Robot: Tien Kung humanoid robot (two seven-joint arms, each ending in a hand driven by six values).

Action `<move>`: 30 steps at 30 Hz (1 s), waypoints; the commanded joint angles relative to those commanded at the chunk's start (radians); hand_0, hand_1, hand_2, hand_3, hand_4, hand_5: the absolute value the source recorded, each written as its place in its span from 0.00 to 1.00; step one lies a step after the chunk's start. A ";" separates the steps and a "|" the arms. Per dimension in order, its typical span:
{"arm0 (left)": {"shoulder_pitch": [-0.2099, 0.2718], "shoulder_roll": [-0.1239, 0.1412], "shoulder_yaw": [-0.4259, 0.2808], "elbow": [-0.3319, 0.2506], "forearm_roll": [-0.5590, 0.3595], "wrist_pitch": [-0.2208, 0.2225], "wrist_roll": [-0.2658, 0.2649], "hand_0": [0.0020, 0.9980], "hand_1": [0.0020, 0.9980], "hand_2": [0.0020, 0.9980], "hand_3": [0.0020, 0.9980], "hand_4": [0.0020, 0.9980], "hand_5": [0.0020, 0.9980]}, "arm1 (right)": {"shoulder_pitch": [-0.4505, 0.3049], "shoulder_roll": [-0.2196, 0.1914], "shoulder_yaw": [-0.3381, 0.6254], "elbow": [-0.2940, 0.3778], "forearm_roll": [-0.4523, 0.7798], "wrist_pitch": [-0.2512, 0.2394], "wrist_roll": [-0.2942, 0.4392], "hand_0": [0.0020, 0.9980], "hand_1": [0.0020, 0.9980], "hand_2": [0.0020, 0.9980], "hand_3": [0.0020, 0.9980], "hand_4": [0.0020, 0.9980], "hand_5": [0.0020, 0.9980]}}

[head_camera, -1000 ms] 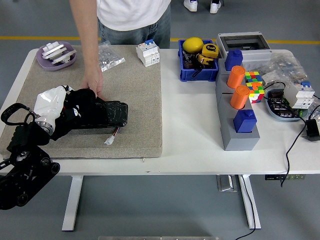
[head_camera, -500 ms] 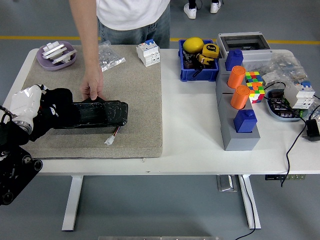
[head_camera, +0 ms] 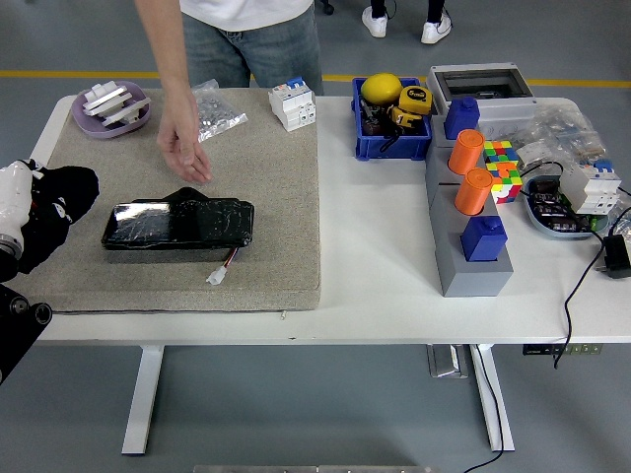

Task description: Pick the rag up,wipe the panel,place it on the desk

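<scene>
Rag [head_camera: 61, 197]: black, soft, limp, light; bunched in left robot hand [head_camera: 35, 212] at worktop [head_camera: 375, 246] left edge, clear of panel [head_camera: 177, 225]. Best pinched at bunched middle. Panel: glossy, rigid, flat on grey mat [head_camera: 266, 197]. Person's hand [head_camera: 183, 148] hovering above panel

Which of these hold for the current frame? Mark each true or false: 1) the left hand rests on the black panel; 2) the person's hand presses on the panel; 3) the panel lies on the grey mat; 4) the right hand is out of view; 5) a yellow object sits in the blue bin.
1) False: the left hand, holding the black rag, is at the mat's left edge, apart from the black panel.
2) False: the person's hand hovers above and behind it.
3) True: it lies on the grey mat.
4) True.
5) True: the yellow object sits in the blue bin.
</scene>
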 joint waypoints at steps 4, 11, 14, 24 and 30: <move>-0.017 0.004 0.021 0.070 -0.052 0.040 -0.074 0.18 0.23 0.53 0.53 0.24 0.00 | 0.001 -0.001 0.001 0.002 -0.004 0.000 -0.001 0.77 0.70 0.71 0.68 1.00 0.52; -0.045 0.026 0.085 0.166 -0.122 0.068 -0.214 0.22 0.24 0.54 0.54 0.26 0.00 | 0.005 -0.002 -0.006 0.004 0.001 0.001 0.003 0.77 0.70 0.71 0.68 1.00 0.52; -0.049 0.034 0.107 0.187 -0.144 0.062 -0.249 0.26 0.26 0.54 0.56 0.31 0.00 | 0.007 -0.002 -0.010 0.005 0.005 0.001 0.006 0.77 0.70 0.71 0.68 1.00 0.52; -0.054 0.029 0.128 0.182 -0.166 0.019 -0.274 0.28 0.33 0.55 0.58 0.37 0.00 | 0.011 0.000 -0.015 0.005 0.010 0.001 0.008 0.77 0.70 0.71 0.68 1.00 0.52; -0.056 0.028 0.127 0.193 -0.162 -0.025 -0.252 0.35 0.45 0.56 0.57 0.54 0.00 | 0.011 0.000 -0.023 0.006 0.017 0.002 0.013 0.77 0.70 0.71 0.68 1.00 0.52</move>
